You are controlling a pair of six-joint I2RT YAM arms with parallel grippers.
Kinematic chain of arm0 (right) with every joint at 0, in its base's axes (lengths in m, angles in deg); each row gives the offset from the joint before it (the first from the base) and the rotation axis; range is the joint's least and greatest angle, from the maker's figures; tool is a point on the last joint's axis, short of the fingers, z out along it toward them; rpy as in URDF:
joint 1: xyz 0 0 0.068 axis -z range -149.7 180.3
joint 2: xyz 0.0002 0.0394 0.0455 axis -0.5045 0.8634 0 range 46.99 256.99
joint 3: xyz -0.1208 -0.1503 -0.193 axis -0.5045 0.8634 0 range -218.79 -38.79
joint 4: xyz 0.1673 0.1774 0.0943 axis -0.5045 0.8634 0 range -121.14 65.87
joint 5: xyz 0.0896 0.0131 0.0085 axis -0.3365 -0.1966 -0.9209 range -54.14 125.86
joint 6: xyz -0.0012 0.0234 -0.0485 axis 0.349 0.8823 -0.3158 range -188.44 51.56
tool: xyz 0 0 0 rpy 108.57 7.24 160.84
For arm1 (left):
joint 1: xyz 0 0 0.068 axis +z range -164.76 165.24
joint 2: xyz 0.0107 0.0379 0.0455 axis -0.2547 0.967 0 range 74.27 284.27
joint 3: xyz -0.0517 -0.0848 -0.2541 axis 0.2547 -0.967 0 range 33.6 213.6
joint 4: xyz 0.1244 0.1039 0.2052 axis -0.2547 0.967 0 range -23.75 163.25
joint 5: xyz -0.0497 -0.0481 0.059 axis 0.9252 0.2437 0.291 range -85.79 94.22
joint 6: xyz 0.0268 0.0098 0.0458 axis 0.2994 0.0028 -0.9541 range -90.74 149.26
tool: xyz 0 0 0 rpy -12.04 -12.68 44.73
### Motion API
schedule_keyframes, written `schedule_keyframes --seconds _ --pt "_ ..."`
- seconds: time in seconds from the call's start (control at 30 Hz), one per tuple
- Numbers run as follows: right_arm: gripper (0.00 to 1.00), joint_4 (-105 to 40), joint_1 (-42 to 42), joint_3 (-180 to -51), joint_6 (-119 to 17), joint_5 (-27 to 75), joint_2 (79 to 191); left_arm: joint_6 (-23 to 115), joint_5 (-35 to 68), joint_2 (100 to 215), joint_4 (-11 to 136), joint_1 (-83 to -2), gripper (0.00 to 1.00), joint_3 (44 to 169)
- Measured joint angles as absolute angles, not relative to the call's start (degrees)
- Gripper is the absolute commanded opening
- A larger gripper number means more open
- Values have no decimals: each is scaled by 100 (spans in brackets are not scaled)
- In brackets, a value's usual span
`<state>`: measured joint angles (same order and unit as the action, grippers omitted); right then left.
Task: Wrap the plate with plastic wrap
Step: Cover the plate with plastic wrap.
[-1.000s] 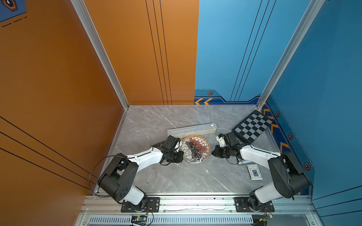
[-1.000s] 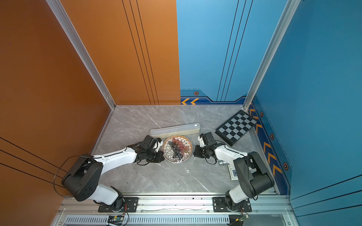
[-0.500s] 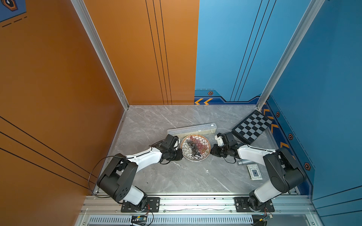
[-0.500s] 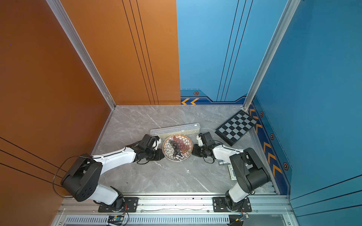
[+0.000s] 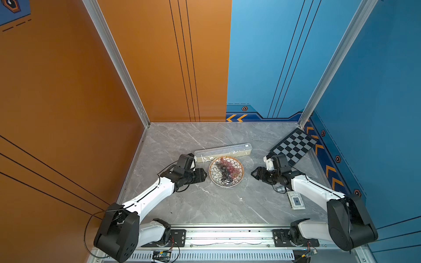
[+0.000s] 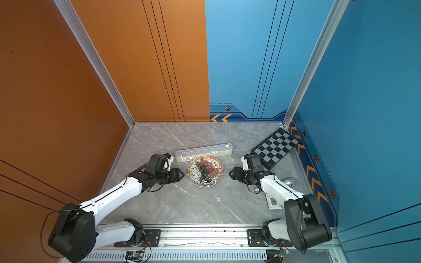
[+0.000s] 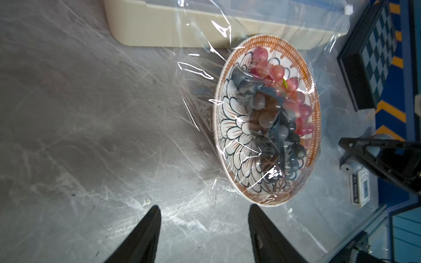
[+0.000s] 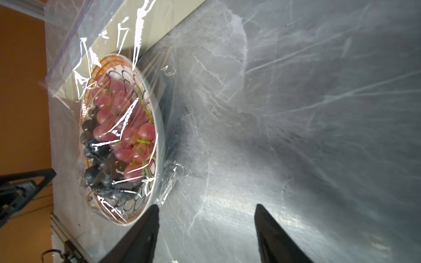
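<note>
The plate (image 5: 214, 172) (image 6: 193, 173) of red and dark grapes sits mid-table, just in front of the cream dispenser box (image 5: 224, 150) (image 6: 204, 151). Plastic wrap (image 7: 198, 72) (image 8: 127, 34) runs from the box over the grapes and drapes crinkled past the plate's rim (image 7: 232, 132) (image 8: 136, 79) onto the table on both sides. My left gripper (image 5: 204, 175) (image 6: 181, 175) (image 7: 204, 206) stands open a little to the plate's left, with only bare table between its fingers. Right of the plate, my right gripper (image 5: 252, 174) (image 6: 230, 174) (image 8: 206, 206) is open too and holds nothing.
A black-and-white chessboard (image 5: 293, 148) (image 6: 274, 148) leans at the right wall behind the right arm. A grey cylinder (image 5: 281, 189) (image 6: 288, 181) and a small white card (image 5: 296, 200) (image 6: 273, 202) lie under that arm. Orange and blue walls close in three sides.
Both grippers were shut close against the plate's sides. They have opened, let go of the wrap and drawn back a little; the wrap stays draped over the plate.
</note>
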<state>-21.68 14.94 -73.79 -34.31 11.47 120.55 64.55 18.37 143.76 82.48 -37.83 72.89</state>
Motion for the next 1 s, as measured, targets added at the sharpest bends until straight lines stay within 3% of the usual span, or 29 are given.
schedule_keyframes --seconds 0.07,0.3,0.53,1.0 --pt "99 -2177 1418 -7294 -3106 1091 11780 6896 2001 14313 8263 -3774 77 7289" --pt "100 -3198 749 -6693 -1394 925 11804 8568 2663 14505 7787 -3971 91 7121" --pt "100 -4376 233 -6711 -345 935 12770 9628 2868 15209 6637 -4213 90 6777" --pt "100 -5003 185 -7089 -100 1211 13439 10090 2860 15867 5472 -4285 90 6701"
